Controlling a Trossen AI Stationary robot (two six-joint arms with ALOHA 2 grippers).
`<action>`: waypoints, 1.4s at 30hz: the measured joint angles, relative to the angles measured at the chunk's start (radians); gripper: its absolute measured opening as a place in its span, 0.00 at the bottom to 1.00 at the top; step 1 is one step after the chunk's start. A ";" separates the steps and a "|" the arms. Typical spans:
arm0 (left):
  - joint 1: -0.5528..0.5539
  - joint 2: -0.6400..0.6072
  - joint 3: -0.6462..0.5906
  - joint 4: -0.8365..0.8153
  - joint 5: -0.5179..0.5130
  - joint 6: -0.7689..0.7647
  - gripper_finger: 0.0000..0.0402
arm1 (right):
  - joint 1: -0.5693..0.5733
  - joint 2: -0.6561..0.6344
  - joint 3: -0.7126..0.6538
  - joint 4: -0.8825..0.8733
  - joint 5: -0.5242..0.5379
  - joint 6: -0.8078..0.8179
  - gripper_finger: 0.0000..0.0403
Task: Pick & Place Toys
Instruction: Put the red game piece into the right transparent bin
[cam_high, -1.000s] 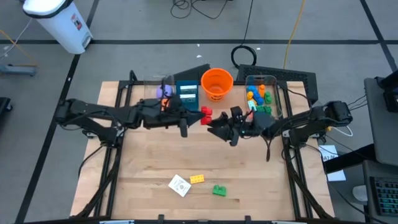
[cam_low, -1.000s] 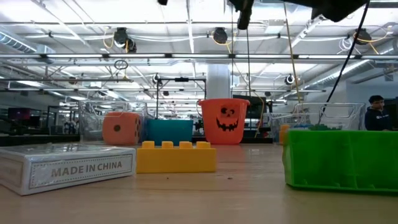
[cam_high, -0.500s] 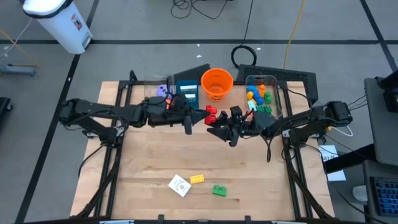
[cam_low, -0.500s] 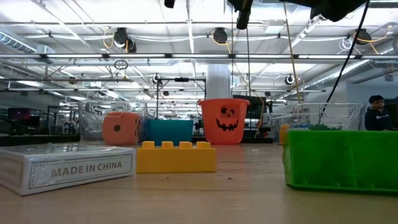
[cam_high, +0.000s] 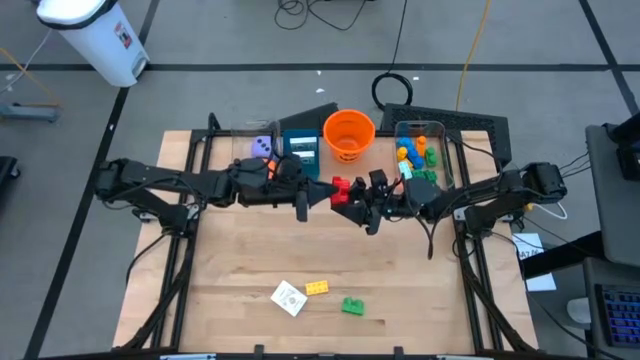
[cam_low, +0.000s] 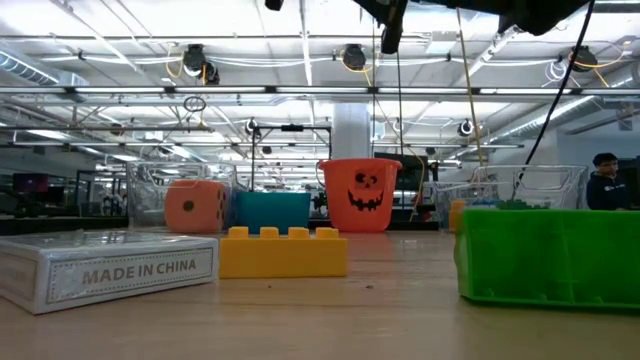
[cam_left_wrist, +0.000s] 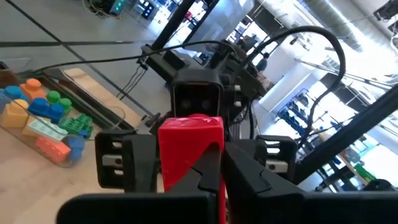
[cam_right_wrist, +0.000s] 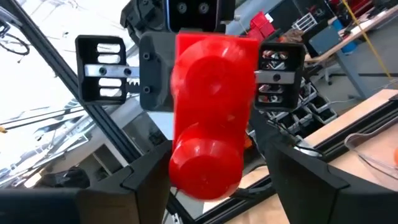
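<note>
— Red brick (cam_high: 340, 187), item one: location?
— Mid-air above the surface (cam_high: 300, 250), pinched in the left claw (cam_high: 325, 191), lying between the right claw's (cam_high: 357, 203) wide-spread fingers; handover alignment looks set.

One camera looks straight down on the whole bench (cam_high: 400, 290). Another sits at bench height, facing the room. Both wrist cameras face each other closely, sharing the red brick (cam_right_wrist: 211, 106).
</note>
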 joint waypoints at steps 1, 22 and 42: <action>-0.002 0.000 0.000 0.000 -0.002 0.000 0.04 | -0.001 0.000 0.000 -0.001 -0.001 0.001 0.60; -0.008 0.000 0.000 -0.013 -0.002 -0.005 0.05 | -0.017 0.000 0.000 0.049 -0.006 -0.018 0.57; 0.015 0.000 -0.001 -0.005 0.103 -0.010 0.14 | -0.016 0.000 0.000 0.048 -0.012 -0.019 0.35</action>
